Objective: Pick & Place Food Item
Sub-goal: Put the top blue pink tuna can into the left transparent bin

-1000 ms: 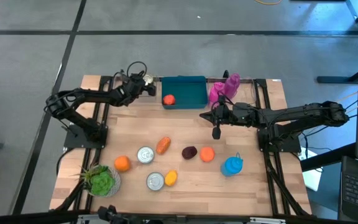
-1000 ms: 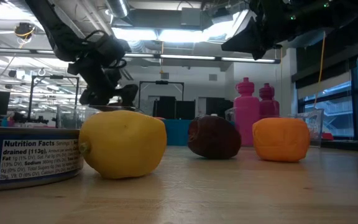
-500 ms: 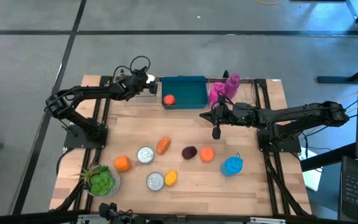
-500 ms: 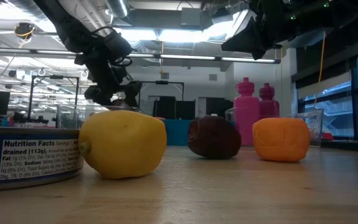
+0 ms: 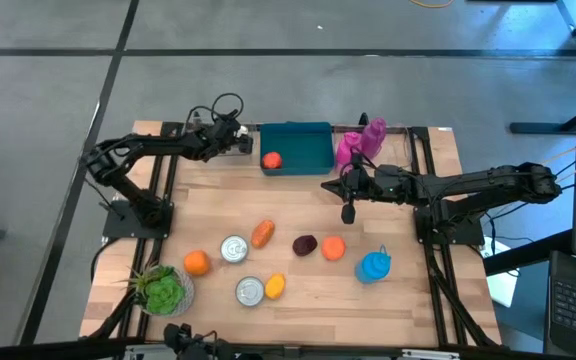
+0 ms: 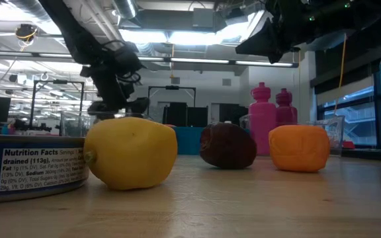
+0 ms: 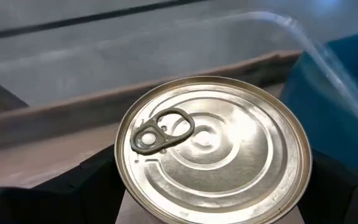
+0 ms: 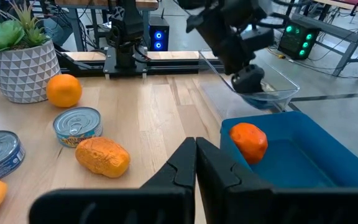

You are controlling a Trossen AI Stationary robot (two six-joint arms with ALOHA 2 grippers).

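Tin can [image 7: 210, 149], silver lid with ring-pull, clamped between the wide-spread fingers [image 7: 98, 177] of the left gripper [image 5: 236, 140], one dark finger on each side of its wall. The lid faces the wrist camera, so the can's axis runs along the gripper's own line of reach. It is held clear of the worktop [image 5: 298, 205], at the far left corner.

Clear tray [image 8: 278, 93]: close under the held can, touching or just beside the near wall of the bin. This is the relation that counts, since the can hangs over the tray, not over the bin.

Blue bin [image 5: 303, 148]: at the far edge of the worktop, next along from the tray toward the right arm. One orange-red fruit [image 5: 271, 160] lies in its left corner. Judgement: if the bin is the target, the can must travel sideways across that wall before the fingers part.

Right gripper [image 5: 348, 214]: fingers pressed together, holding nothing, hovering mid-worktop, well apart from the can. The left arm is the only one placed to act.

Two more cans [image 5: 234, 249] and loose fruit lie scattered over the middle and front half of the worktop.
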